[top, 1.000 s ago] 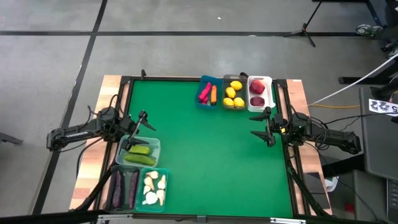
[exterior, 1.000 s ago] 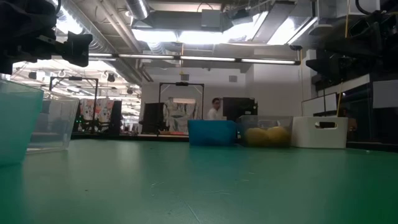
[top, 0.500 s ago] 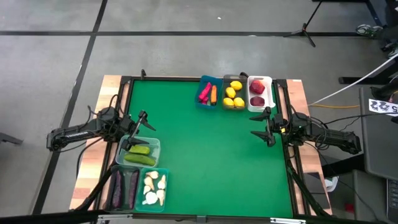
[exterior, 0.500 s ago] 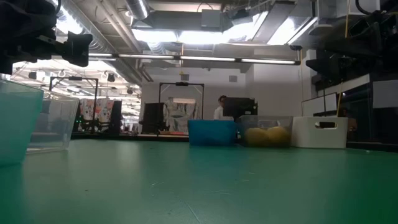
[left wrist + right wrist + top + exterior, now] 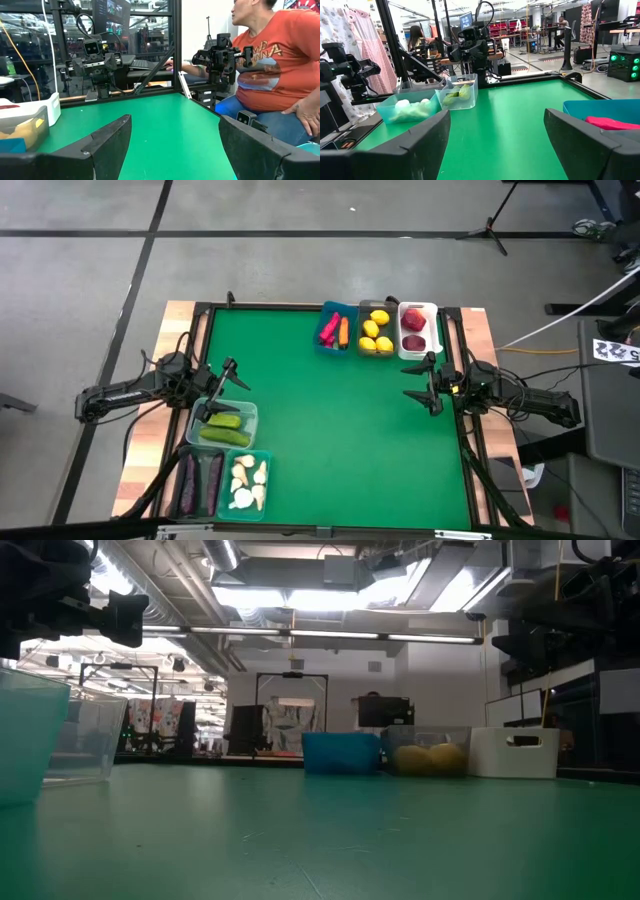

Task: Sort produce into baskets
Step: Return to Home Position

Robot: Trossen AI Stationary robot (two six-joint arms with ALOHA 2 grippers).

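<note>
All produce lies in baskets. At the far edge, a blue basket (image 5: 334, 332) holds a pink pepper and an orange carrot, a grey-clear basket (image 5: 377, 331) holds yellow lemons, and a white basket (image 5: 417, 330) holds red apples. At the near left, a pale clear basket (image 5: 224, 425) holds green cucumbers, a dark clear basket (image 5: 198, 481) holds purple eggplants, and a teal basket (image 5: 248, 483) holds white garlic. My left gripper (image 5: 226, 377) is open and empty just beyond the cucumber basket. My right gripper (image 5: 423, 381) is open and empty at the right side, nearer than the white basket.
The middle of the green table (image 5: 330, 420) is bare. A person in an orange shirt (image 5: 272, 55) sits beyond the table's near edge. Black frame rails (image 5: 200, 330) run along the table's edges.
A person in the room behind the table has walked out of sight behind a dark monitor in the low view. Both arms have kept still.
</note>
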